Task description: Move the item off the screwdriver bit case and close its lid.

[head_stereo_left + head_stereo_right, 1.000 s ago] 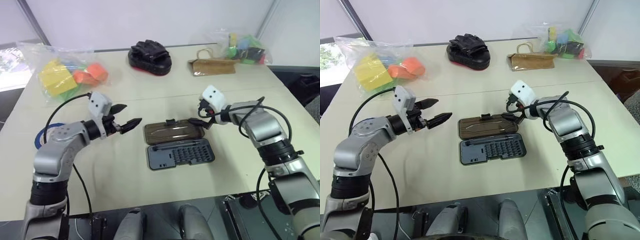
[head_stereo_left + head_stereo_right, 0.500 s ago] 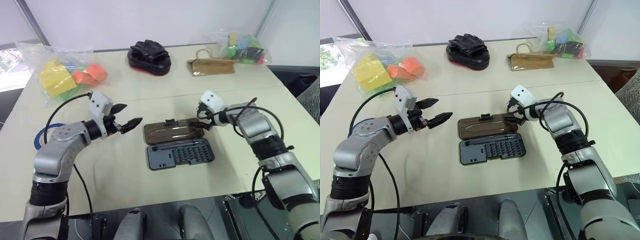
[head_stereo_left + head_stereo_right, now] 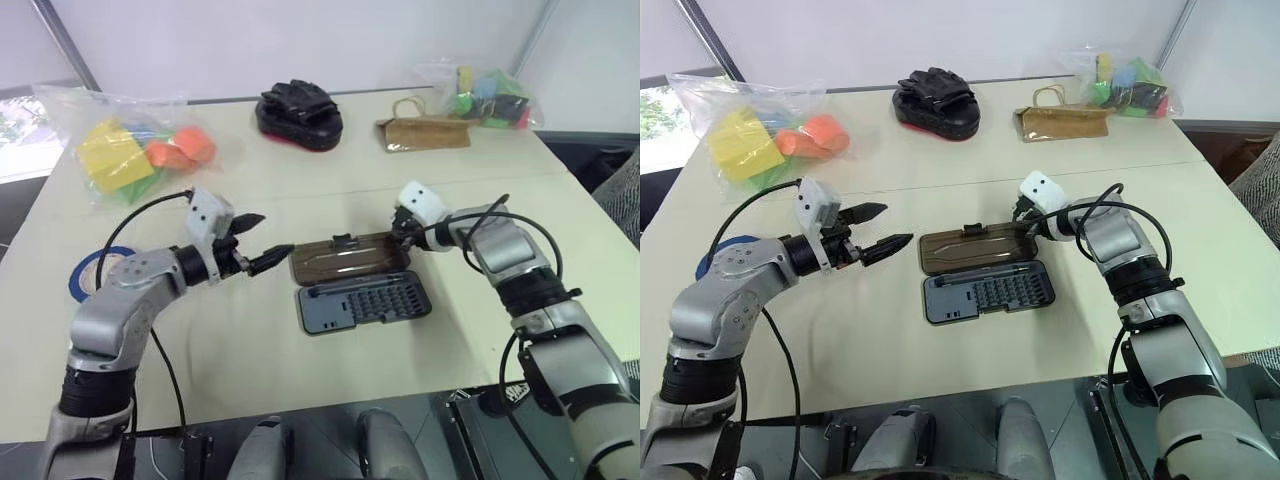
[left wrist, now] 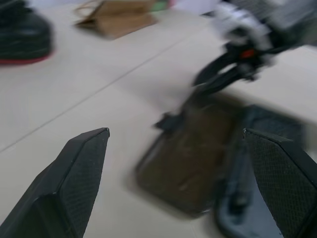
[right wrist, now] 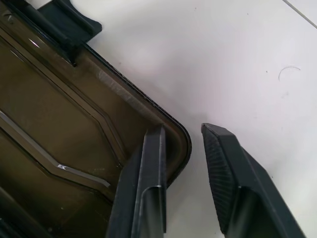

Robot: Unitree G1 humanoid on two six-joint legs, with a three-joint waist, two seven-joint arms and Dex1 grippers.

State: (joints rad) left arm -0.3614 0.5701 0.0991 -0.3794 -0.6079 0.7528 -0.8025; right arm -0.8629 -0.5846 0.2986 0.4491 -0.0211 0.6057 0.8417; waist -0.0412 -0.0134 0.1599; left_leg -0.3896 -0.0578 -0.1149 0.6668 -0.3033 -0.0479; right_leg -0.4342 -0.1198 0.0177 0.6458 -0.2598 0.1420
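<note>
In the left eye view, the screwdriver bit case [image 3: 362, 303] lies open at the centre of the pale desk [image 3: 300, 190], its smoky-brown lid [image 3: 348, 261] folded flat just above the tray. Compared with a second ago, the left pincer [image 3: 268, 243] has drawn closer to the lid's left edge, and the right pincer [image 3: 405, 237] has dropped onto the lid's upper right corner and narrowed. The left pincer's fingers stand wide apart and hold nothing. A black padded mitt [image 3: 300, 113] sits at upper centre, a bag of coloured blocks [image 3: 130, 150] at upper left, a brown paper bag [image 3: 425, 132] and a second bag of blocks [image 3: 488, 95] at upper right, and a roll of blue tape [image 3: 95, 270] at the left edge.

The right eye view shows the same layout, with the rows of metal bits in the tray plainer.

The left wrist view adds the two black fingertips [image 4: 81, 163] spread far apart at the lower corners, the blurred lid between them, and the right pincer at the lid's far corner.

The right wrist view gives what the head views cannot: one finger [image 5: 148, 168] rests inside the lid's rounded corner, the other lies on the bare desk just outside the rim, a narrow gap between them straddling the edge. The black latch tab [image 5: 74, 25] shows at upper left.
</note>
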